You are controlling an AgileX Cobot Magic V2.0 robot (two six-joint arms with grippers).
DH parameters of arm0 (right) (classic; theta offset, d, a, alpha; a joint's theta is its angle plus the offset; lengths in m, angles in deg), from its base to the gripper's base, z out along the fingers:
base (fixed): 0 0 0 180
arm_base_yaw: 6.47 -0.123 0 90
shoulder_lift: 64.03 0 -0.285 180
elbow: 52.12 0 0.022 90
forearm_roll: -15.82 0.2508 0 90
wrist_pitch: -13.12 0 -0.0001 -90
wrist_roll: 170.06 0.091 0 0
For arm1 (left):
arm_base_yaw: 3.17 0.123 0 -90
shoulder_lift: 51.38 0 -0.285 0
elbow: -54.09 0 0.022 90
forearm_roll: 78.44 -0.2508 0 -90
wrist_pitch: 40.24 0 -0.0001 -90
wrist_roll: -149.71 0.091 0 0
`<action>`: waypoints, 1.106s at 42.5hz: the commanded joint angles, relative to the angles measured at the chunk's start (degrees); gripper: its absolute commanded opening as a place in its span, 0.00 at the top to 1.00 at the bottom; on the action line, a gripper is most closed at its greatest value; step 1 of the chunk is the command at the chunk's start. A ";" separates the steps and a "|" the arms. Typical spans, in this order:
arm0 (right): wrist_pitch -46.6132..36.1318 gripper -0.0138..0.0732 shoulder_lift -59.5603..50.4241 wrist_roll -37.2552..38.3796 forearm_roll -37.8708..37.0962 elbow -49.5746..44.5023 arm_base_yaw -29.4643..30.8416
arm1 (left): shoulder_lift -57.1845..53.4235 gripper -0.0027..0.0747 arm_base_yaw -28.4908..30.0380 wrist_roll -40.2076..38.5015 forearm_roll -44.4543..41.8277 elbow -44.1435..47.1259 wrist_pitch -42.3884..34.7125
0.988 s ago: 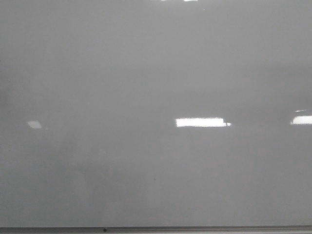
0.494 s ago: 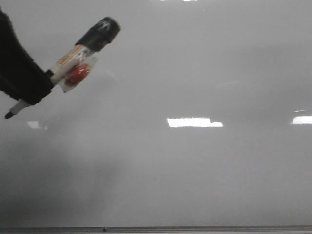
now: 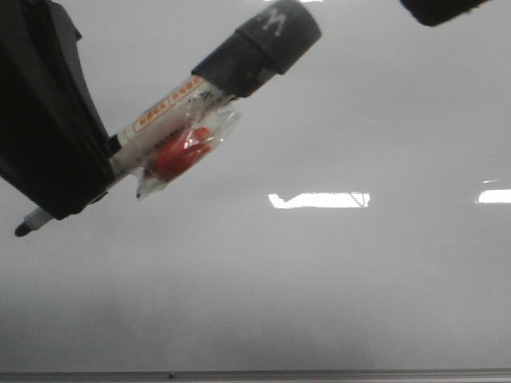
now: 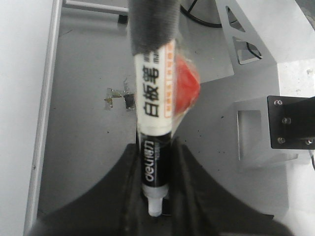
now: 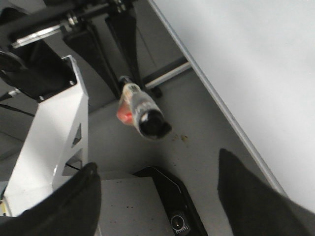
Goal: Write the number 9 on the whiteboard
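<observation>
The whiteboard [image 3: 319, 279] fills the front view, pale grey and glossy, and no number 9 is in view on it. My left gripper [image 3: 88, 187] is a black mass at the left, shut on a black-and-white marker [image 3: 172, 112]. The marker slants, with its bare tip [image 3: 22, 230] low at the left and its black cap [image 3: 259, 44] high. A red lump under clear tape [image 3: 180, 155] clings to the barrel. The left wrist view shows the gripper [image 4: 155, 196] clamping the marker [image 4: 155, 113]. My right gripper [image 5: 157, 164] stands open and holds nothing, with the marker [image 5: 140, 110] ahead of it.
A thin grey frame edge [image 3: 319, 373] runs along the board's bottom. Bright light reflections [image 3: 319, 199] lie on the board. The dark right gripper [image 3: 437, 9] pokes in at the top right. A white metal bracket [image 5: 49, 147] and a black block [image 4: 293, 120] sit beside the board.
The left gripper with the marker has come in from the left and moved up, right and closer to the camera. The right gripper's edge has appeared at the top right.
</observation>
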 commanded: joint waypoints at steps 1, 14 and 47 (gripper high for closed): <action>1.25 0.23 3.21 -4.10 7.90 4.23 -0.18 | -1.61 0.99 -0.47 0.06 3.08 -1.92 0.20; 0.92 0.23 11.12 -6.41 9.88 5.84 -3.89 | -1.61 0.99 -0.47 0.42 4.36 -1.92 -0.73; -2.99 0.93 15.36 -6.63 9.83 5.88 -8.17 | -1.61 0.71 -0.47 -1.22 4.62 -1.92 -2.32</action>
